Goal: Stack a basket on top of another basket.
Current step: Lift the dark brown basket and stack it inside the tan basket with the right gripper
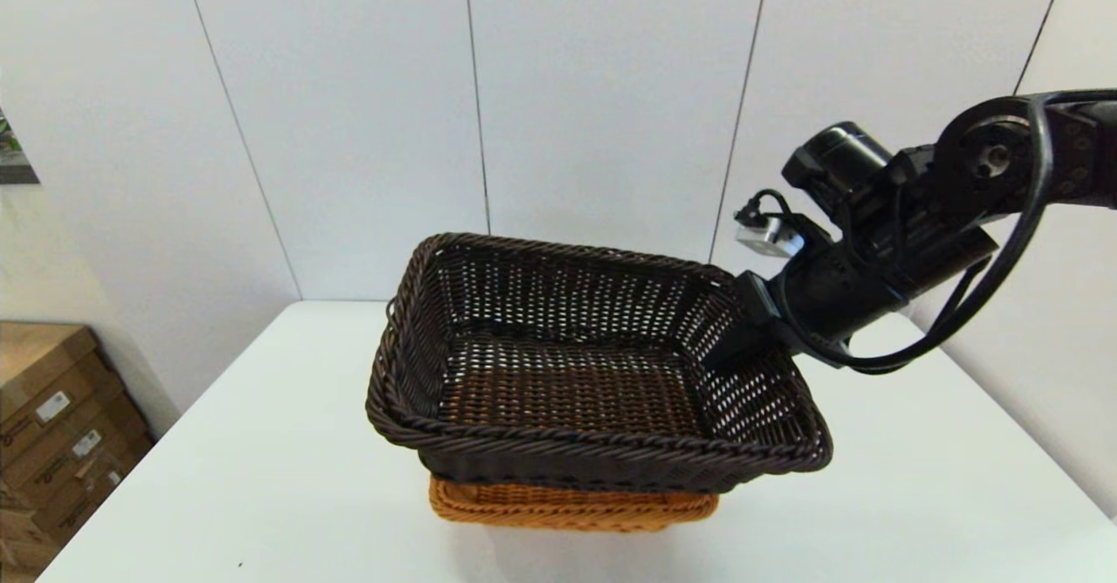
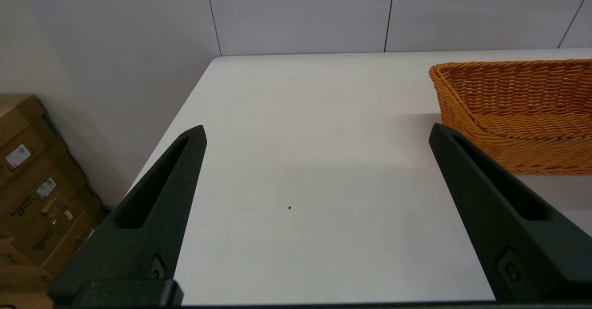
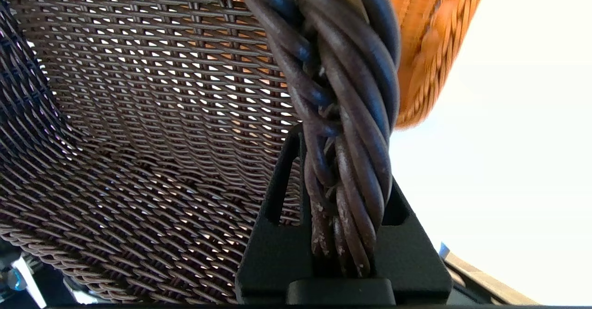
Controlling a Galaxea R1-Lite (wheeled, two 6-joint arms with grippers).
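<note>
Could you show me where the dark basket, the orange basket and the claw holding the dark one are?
Dark basket (image 1: 454,433): head view, on its braided front rim.
Orange basket (image 1: 567,507): head view, on its front wall, showing beneath the dark one.
Right gripper (image 3: 344,198): right wrist view, shut on the dark basket's braided rim.

**Two baskets, two grippers, one table**

One dark brown, open-weave rectangular wicker basket (image 1: 602,373) is directly above one orange-tan rectangular wicker basket (image 1: 572,506): two baskets in all. Both are over one white table (image 1: 262,478). Two black grippers show: the right one (image 1: 742,334) on the dark basket's right rim, the left one (image 2: 317,138) apart to its left. Several brown cardboard boxes (image 1: 52,426) are stacked beside the table; exact count unclear
</note>
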